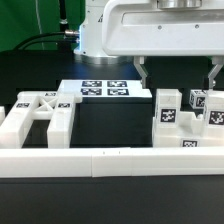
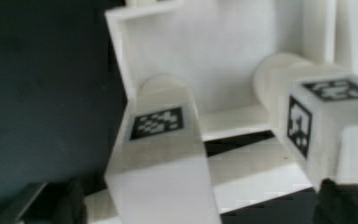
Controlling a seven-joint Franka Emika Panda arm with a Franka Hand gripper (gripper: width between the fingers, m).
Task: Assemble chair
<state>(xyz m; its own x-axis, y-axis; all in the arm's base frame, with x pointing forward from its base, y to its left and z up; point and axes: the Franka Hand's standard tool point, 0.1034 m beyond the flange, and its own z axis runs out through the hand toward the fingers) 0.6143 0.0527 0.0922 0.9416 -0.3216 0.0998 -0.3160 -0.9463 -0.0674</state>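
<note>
The chair is in loose glossy white parts. A cluster of tagged blocks and legs stands at the exterior view's right. A flat frame with a crossed brace lies at the left. My gripper hangs open just above the right cluster, its dark fingers spread wide and holding nothing. In the wrist view a long tagged leg runs between the open gripper, and a tagged block stands beside it. The leg touches neither fingertip.
The marker board lies on the dark table behind the parts. A long plain white rail runs along the front edge. The white robot body fills the top of the exterior view.
</note>
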